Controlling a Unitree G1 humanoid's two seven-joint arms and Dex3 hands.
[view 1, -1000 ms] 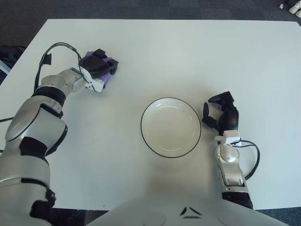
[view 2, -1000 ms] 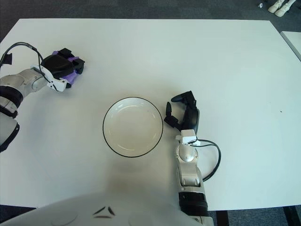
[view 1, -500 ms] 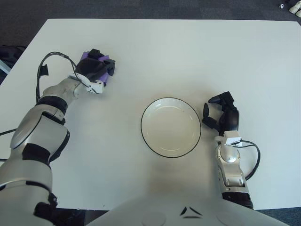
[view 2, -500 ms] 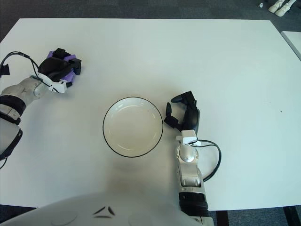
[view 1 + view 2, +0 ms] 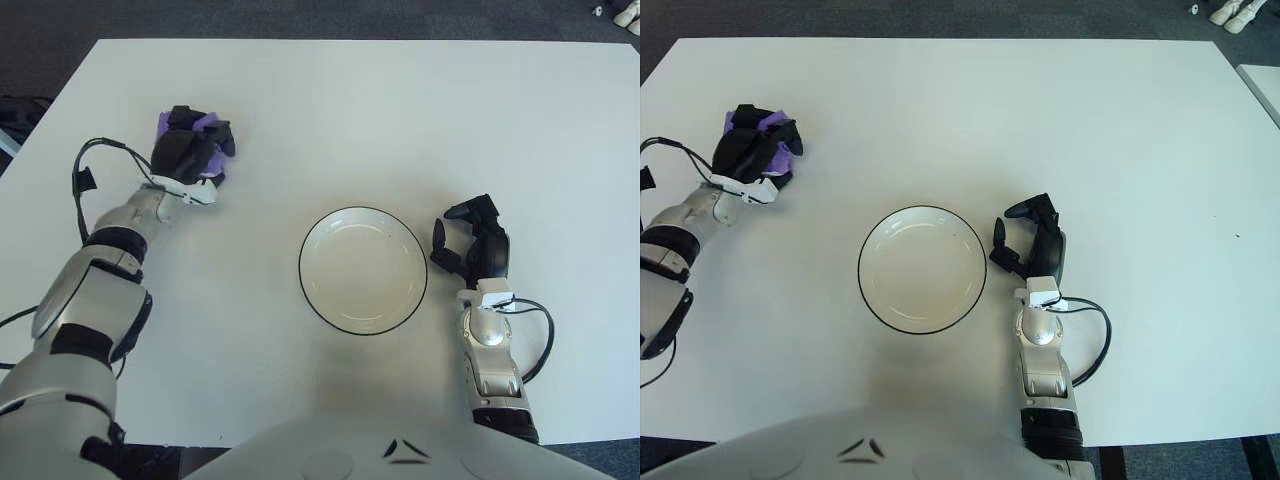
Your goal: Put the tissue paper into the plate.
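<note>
The left hand (image 5: 188, 152) is at the far left part of the white counter (image 5: 400, 120). Its black fingers (image 5: 222, 134) are closed around a purple tissue paper (image 5: 166, 124), and only small purple parts of the tissue show behind and beside the fingers. It is not possible to tell if the tissue is lifted or touches the counter surface. A black cable (image 5: 95, 160) makes a loop along the left forearm, near the wrist.

The plate (image 5: 363, 270) is white with a thin dark rim, and it stands near the middle of the counter, a little to the near side. Nothing lies in it. The plate is well apart from the left hand and the tissue, to the right of them and nearer to the robot.

The right hand (image 5: 472, 244) shows just beside the right edge of the plate, without touching it. Its fingers (image 5: 461, 210) are loosely curled and they hold nothing. The silver right forearm goes from the hand toward the near edge of the counter, and a black cable (image 5: 538, 340) curves on its right side.

Beyond the far edge of the counter there is a dark carpet floor (image 5: 300, 18). At the far right corner of the view, some small white objects (image 5: 628, 14) lie on this floor, but they are too small to name.
</note>
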